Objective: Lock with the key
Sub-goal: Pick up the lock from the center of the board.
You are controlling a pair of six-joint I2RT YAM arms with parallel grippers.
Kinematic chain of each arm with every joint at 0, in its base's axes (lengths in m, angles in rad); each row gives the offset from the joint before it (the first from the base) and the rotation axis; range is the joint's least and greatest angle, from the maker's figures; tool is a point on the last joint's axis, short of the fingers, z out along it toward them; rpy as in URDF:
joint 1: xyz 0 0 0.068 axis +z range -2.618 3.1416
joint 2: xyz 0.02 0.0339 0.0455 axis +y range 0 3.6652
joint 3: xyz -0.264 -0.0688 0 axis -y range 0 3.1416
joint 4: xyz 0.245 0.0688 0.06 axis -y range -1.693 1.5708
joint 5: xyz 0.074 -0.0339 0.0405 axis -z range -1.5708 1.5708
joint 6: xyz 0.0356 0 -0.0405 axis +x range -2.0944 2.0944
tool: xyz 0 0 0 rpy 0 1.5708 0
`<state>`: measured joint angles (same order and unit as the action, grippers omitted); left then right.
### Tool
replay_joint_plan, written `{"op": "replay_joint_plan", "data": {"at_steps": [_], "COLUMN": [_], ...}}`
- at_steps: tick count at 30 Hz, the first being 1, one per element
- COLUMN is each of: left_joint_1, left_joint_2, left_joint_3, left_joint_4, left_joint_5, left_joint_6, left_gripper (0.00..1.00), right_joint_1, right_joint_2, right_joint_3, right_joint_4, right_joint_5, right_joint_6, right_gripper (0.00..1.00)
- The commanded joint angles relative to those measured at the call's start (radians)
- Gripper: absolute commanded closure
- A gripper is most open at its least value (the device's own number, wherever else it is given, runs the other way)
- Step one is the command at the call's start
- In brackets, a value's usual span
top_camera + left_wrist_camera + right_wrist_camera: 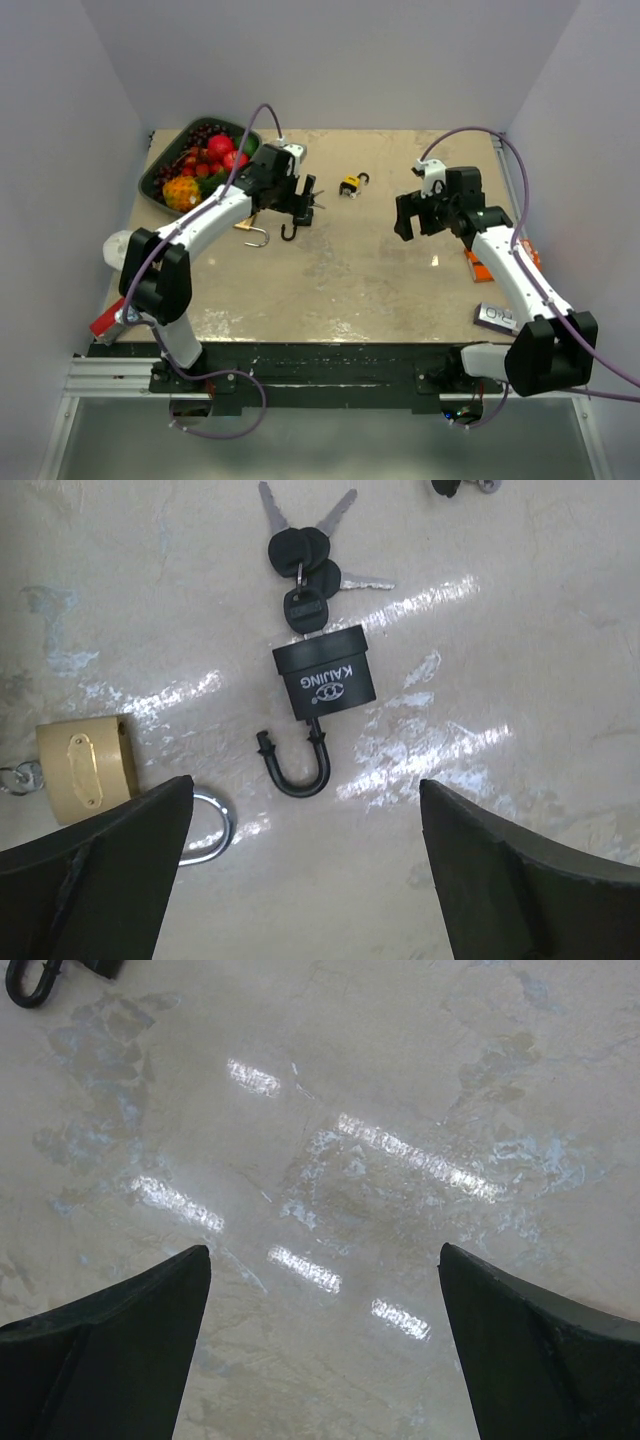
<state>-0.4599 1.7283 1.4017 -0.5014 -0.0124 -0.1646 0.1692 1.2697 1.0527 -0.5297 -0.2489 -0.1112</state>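
Note:
A black padlock (325, 680) lies flat on the table with its black shackle (297, 765) swung open. A key (305, 610) sits in its keyhole, and the rest of the key bunch (300, 552) fans out beyond it. My left gripper (305, 800) hovers open just above the shackle end, with nothing between its fingers. In the top view it (303, 205) covers most of the lock, but the shackle (290, 234), part of the body and the key tips show. My right gripper (417, 222) hangs open over bare table right of centre, also holding nothing (325, 1250).
A brass padlock (85, 765) with an open silver shackle (215, 825) lies just left of the black one. A small yellow padlock (350, 185) sits further back. A fruit bowl (150, 190) stands at the back left. Orange (478, 265) and grey (495, 317) items lie by the right edge.

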Motion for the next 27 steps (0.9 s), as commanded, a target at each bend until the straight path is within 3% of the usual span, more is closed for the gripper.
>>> {"op": "replay_joint_plan", "data": {"at_steps": [1, 10, 27], "left_joint_1": [-0.054, -0.080, -0.112], "left_joint_2": [0.066, 0.177, 0.320], "left_joint_3": [0.063, 0.036, 0.043], "left_joint_4": [0.086, 0.162, 0.253], "left_joint_5": [-0.165, -0.232, -0.259], "left_joint_6": [-0.146, -0.245, -0.214], "left_gripper": [0.01, 0.02, 0.08], "right_joint_1": [-0.002, 0.000, 0.000], "right_joint_2": [0.026, 0.042, 0.069], "right_joint_3": [0.044, 0.033, 0.032], "right_joint_4": [0.013, 0.033, 0.043], "right_joint_5": [0.016, 0.017, 0.043], "right_joint_6": [0.016, 0.041, 0.047], "right_gripper": [0.01, 0.01, 0.01]}}
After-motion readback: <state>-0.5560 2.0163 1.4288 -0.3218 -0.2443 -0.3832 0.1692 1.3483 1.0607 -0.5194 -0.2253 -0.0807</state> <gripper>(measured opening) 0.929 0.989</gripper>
